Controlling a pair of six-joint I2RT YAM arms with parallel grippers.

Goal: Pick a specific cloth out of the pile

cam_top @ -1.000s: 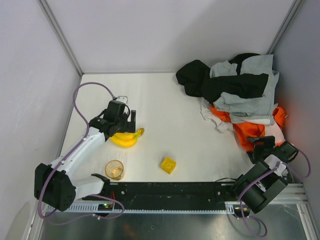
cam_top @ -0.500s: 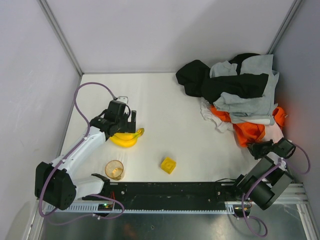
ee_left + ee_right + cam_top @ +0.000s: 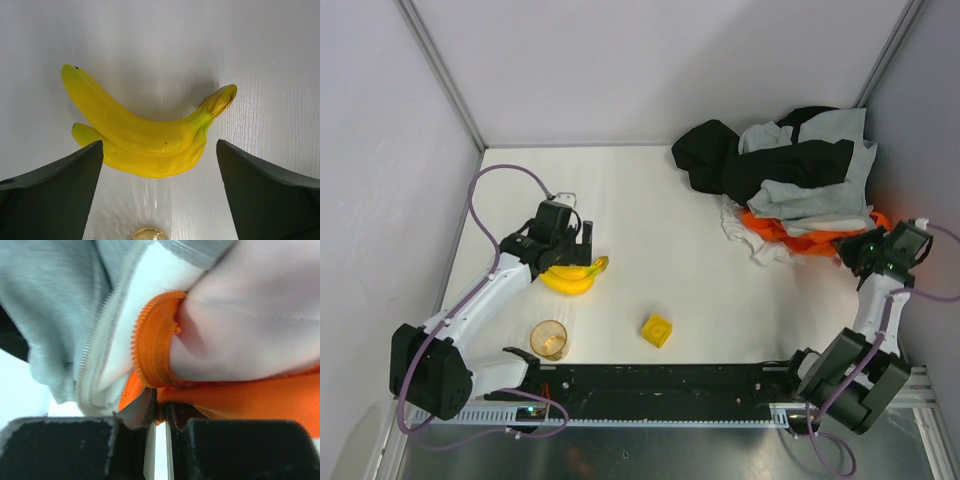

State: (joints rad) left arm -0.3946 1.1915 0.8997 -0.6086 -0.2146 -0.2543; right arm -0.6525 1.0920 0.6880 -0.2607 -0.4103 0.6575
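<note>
- cloth [image 3: 737,234]: white, on the table at the pile's near-left edge, mostly tucked under the heap, only a crumpled bit showing
- pile [image 3: 798,170]: black, grey and orange garments heaped in the far right corner, touching the right wall
- orange garment [image 3: 790,226]: at the bottom of the pile on its near side, just right of the cloth
- table [image 3: 650,220]: white and flat, faint grain in the left wrist view
- walls [image 3: 650,70]: plain pale grey on three sides, metal strips in the corners
- right gripper [image 3: 847,250]: at the pile's near right edge, fingers [image 3: 145,407] pressed almost together, thin slit between, nipping an orange garment fold
- right wrist view: grey zipped fabric and pale fabric sit over that fold; cannot tell if the pale piece is the cloth
- left gripper [image 3: 158,146]: well apart from the pile on the left side, fingers spread wide, holding nothing, over the bananas [image 3: 145,135]
- cup [image 3: 549,340]: near the left arm base
- yellow block [image 3: 657,330]: near edge, middle
</note>
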